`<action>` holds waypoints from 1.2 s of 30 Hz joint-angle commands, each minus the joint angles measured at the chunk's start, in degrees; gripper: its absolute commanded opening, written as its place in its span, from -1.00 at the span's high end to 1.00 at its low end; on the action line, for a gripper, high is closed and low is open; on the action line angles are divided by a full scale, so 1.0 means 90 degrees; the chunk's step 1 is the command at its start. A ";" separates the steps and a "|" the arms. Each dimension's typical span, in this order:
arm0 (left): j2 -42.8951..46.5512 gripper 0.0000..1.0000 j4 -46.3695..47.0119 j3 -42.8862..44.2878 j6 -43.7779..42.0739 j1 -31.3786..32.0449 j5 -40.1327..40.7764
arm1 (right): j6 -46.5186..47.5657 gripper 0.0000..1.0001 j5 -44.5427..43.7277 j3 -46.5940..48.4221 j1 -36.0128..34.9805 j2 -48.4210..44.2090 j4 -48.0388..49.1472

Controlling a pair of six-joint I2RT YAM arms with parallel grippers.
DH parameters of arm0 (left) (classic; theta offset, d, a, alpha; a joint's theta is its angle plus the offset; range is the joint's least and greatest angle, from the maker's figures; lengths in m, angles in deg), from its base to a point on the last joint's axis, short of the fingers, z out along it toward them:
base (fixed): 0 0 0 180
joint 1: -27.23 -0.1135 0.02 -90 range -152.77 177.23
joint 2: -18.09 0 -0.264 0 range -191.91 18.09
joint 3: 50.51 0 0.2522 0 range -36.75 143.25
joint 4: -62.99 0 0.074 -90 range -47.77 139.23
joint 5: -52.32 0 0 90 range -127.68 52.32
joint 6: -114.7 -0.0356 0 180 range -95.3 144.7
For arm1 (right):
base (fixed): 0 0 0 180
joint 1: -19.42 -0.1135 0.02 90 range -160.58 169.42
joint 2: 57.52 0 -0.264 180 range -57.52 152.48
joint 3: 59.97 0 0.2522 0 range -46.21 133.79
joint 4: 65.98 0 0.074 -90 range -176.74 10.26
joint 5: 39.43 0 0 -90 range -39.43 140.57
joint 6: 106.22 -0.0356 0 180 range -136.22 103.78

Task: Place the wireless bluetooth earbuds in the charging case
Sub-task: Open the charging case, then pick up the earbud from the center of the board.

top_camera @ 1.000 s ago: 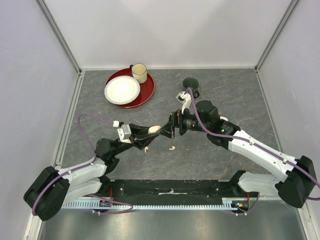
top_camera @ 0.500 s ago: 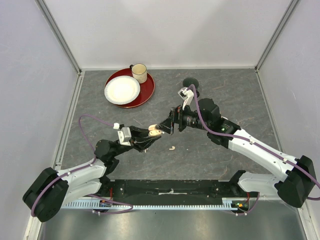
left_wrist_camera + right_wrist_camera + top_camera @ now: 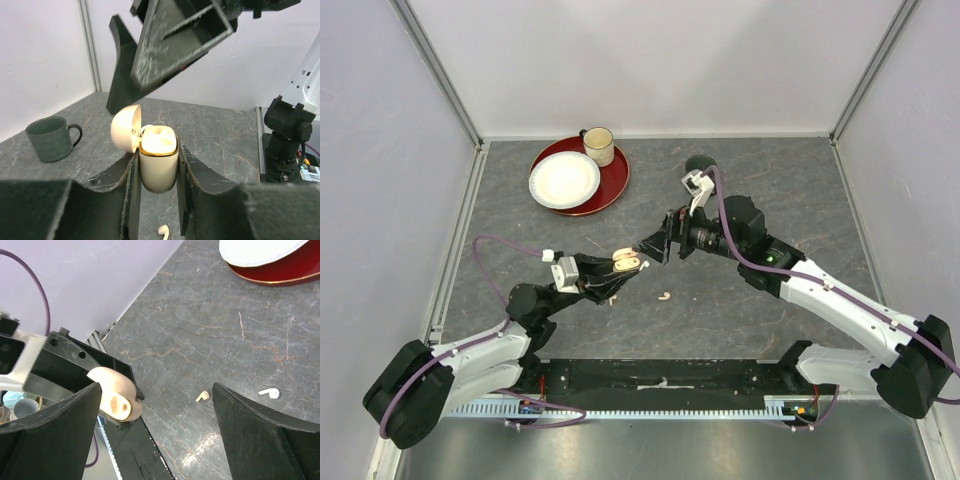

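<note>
My L pincer point(image 3: 625, 265) grips charging case point(image 3: 159, 170), lid point(image 3: 125, 129) open; hold it level. R pincer point(image 3: 156, 390) wide open, empty: I'd go for earbud point(image 3: 663, 295) toward near edge of desk point(image 3: 770, 200), pinch stem.

Glossy cream plastic charging case point(image 3: 158, 167), perhaps metal-rimmed; matt stone-look table point(image 3: 220, 140)

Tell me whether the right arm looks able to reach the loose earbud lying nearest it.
Probably yes. The right pincer is open and empty, and the earbud lies uncovered close by. The left pincer, shut on the charging case, sits beside that path, not over it.
</note>
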 commanded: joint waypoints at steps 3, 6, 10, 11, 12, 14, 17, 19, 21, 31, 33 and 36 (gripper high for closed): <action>0.0169 0.95 0.0327 -0.0289 -0.0374 0.0041 0.0670 | 0.0034 -0.96 -0.0767 0.0358 0.0112 -0.0628 0.0308; 0.0334 0.95 0.0308 -0.0407 -0.0412 0.0031 0.0836 | 0.0112 -0.96 -0.1565 0.0367 0.0209 -0.0814 -0.0072; 0.0860 0.95 -0.0236 -0.0417 -0.0481 0.0041 0.0962 | -0.0520 -0.96 -0.2886 0.0523 0.0444 -0.0746 -0.1390; 0.1037 0.95 -0.0413 -0.0378 -0.0520 0.0031 0.0992 | -0.0677 -0.96 -0.3091 0.0533 0.0473 -0.0687 -0.1624; 0.1203 0.95 -0.0589 -0.0358 -0.0636 0.0041 0.1021 | -0.0863 -0.96 -0.3306 0.0504 0.0493 -0.0668 -0.1975; 0.1730 0.96 -0.1124 -0.0339 -0.0764 0.0041 0.1187 | -0.1602 -0.95 -0.3610 0.0202 0.0512 -0.0590 -0.2173; 0.2470 0.95 -0.1876 -0.0319 -0.0998 0.0041 0.1548 | -0.2695 -0.83 -0.3552 -0.0266 0.0493 -0.0366 -0.2427; 0.2853 0.95 -0.2210 -0.0319 -0.1077 0.0041 0.1762 | -0.3157 -0.76 -0.3474 -0.0636 0.0454 -0.0219 -0.2437; 0.3361 0.96 -0.2650 -0.0338 -0.1116 0.0041 0.1987 | -0.3656 -0.75 -0.3707 -0.0765 0.0143 0.0006 -0.2427; 0.4524 0.96 -0.3900 -0.0387 -0.1389 0.0041 0.2935 | -0.5462 -0.54 -0.4928 -0.0064 -0.1059 0.1595 -0.3520; 0.4603 0.95 -0.3979 -0.0387 -0.1321 0.0041 0.3033 | -0.5630 -0.53 -0.4958 0.0122 -0.1206 0.1890 -0.3813; 0.4681 0.96 -0.4018 -0.0446 -0.1302 0.0041 0.3141 | -0.5854 -0.41 -0.4860 0.0425 -0.1381 0.2427 -0.3931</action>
